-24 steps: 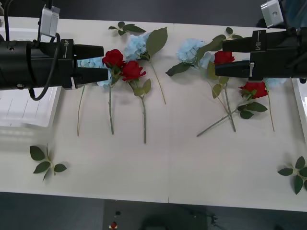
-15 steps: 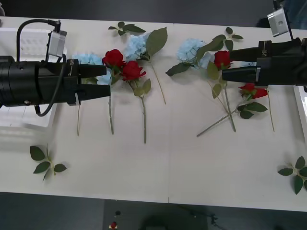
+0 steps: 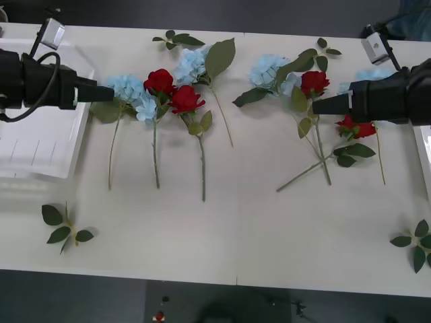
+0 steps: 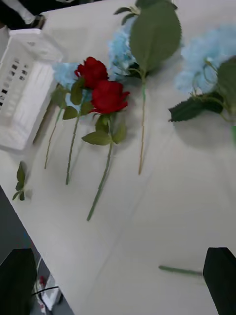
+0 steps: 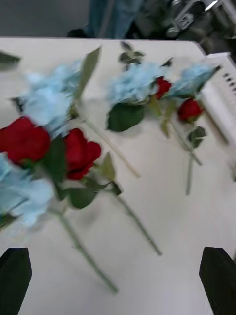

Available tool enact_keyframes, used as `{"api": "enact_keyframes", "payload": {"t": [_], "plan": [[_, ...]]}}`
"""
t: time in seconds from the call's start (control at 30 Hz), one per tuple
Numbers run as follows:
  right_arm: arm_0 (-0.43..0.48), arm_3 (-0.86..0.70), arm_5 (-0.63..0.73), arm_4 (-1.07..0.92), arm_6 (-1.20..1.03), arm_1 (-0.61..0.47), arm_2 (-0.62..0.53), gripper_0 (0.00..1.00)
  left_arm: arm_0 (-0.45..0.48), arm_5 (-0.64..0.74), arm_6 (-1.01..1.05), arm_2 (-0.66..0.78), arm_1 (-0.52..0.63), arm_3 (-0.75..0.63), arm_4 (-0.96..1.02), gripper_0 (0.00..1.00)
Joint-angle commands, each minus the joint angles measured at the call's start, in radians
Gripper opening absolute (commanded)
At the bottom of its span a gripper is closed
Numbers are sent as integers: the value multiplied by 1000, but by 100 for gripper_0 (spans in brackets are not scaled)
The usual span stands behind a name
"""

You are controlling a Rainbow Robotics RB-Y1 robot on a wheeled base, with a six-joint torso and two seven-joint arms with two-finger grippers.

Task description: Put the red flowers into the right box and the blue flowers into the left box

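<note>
A: What's on the left?
B: The left box (image 3: pixel 40 145) at the desk (image 3: pixel 236 229) edge; the left end effector (image 3: pixel 108 94) hovers, fingers spread, its tip by a blue flower (image 3: pixel 128 87).
A: And the middle?
B: Two red flowers (image 3: pixel 172 91) lie among blue ones, stems toward the robot.
A: The right?
B: The right end effector (image 3: pixel 316 105), fingers apart, sits between two more roses; the right box (image 3: pixel 424 151) shows at the edge
</note>
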Motion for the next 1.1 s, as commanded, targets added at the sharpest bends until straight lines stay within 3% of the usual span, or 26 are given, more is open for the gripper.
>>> {"api": "enact_keyframes", "payload": {"t": [0.03,0.57,1.1], "plan": [[-61,70,-4,90,-170,-6,7,100,-20,-11,64,8,-26,60,-162,100],[-99,251,-8,479,-409,-4,12,100,-40,-132,387,10,-164,86,-748,100],[-99,375,-58,722,-412,73,15,100,-75,-133,616,8,-349,86,-1203,100]]}}
